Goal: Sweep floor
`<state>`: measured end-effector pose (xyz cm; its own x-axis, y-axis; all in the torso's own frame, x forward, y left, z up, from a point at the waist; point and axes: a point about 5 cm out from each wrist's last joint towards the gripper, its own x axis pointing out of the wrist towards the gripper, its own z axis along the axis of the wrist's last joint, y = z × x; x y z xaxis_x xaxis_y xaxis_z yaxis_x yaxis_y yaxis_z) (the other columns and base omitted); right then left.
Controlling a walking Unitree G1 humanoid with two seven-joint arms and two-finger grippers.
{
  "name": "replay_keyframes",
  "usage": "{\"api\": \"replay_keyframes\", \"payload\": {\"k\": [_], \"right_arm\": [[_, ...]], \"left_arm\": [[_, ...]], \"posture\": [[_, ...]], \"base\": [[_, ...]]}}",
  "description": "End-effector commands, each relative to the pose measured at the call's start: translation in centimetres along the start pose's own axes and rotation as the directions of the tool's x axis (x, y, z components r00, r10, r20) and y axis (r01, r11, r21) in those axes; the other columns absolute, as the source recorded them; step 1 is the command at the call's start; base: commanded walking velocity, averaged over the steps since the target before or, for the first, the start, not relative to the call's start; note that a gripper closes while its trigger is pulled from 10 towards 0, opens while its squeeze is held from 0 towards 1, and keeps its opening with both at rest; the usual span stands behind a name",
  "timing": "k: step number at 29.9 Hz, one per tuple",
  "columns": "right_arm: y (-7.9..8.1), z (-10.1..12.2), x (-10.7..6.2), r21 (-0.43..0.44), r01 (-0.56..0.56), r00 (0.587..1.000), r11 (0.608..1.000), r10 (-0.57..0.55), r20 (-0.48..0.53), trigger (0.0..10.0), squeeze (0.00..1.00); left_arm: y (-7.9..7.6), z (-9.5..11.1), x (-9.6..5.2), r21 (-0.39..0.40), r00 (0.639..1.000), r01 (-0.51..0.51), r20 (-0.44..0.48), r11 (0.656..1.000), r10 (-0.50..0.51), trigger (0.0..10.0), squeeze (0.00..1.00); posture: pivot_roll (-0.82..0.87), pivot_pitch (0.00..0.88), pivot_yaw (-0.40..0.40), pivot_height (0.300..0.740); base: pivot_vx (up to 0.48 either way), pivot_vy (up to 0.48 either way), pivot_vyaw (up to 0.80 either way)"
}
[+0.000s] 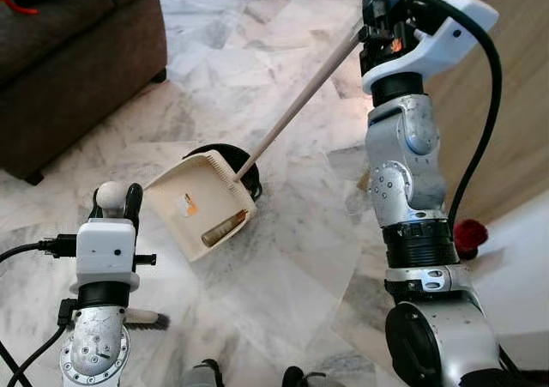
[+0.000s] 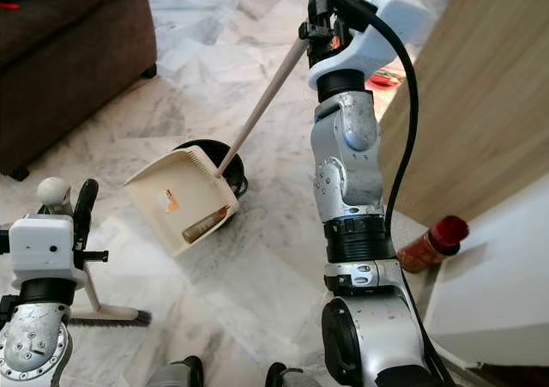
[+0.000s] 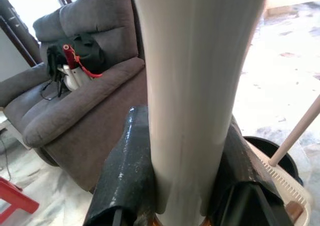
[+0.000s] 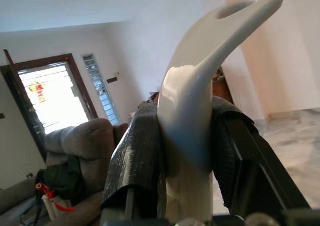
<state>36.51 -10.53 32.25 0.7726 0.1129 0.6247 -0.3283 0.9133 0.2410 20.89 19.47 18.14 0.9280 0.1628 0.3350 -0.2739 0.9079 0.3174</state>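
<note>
A cream dustpan (image 1: 193, 207) hangs tilted just above the marble floor, with a brownish tube-like object (image 1: 223, 228) lying in it. Behind it stands a black round bin (image 1: 225, 155). The dustpan's long pole (image 1: 300, 104) slants up to my right gripper (image 1: 375, 27), which is shut on its hooked top end (image 4: 200, 85). At lower left, my left gripper (image 1: 114, 205) is shut on the cream brush handle (image 3: 195, 85), just under its round knob (image 1: 110, 194). The dark brush bristles (image 1: 146, 320) rest on the floor below it.
A brown sofa (image 1: 69, 61) fills the far left. A wooden panel (image 2: 480, 87) runs along the right, with a red-capped bottle (image 2: 433, 239) on the floor beside it and a white surface (image 2: 497, 275) at the near right. My feet show at the bottom edge.
</note>
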Motion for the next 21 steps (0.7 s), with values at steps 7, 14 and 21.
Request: {"api": "replay_keyframes", "payload": {"k": [7, 14, 21], "right_arm": [[0.39, 1.69, 0.28, 0.03, -0.018, 0.997, 0.999, 0.016, 0.076, 10.0, 0.0], [0.08, 1.47, 0.34, 0.049, 0.002, 0.998, 0.999, -0.005, 0.06, 10.0, 0.0], [0.24, 1.38, 0.31, 0.061, -0.009, 0.998, 0.998, 0.006, 0.058, 10.0, 0.0]], "left_arm": [[0.43, 0.64, -0.03, 0.016, 0.999, -0.016, 0.034, 1.0, 0.015, 10.0, 0.0], [0.53, 0.64, 0.0, 0.017, 0.999, -0.019, 0.035, 1.0, 0.018, 10.0, 0.0], [0.64, 0.64, -0.01, 0.022, 0.999, -0.023, 0.034, 0.999, 0.022, 10.0, 0.0]], "posture": [[0.12, 0.209, -0.05, 0.74], [0.12, 0.211, -0.05, 0.74], [0.12, 0.211, -0.05, 0.74]], "base": [[0.301, 0.0, 0.0], [0.302, 0.0, 0.0], [0.301, 0.0, -0.66]]}}
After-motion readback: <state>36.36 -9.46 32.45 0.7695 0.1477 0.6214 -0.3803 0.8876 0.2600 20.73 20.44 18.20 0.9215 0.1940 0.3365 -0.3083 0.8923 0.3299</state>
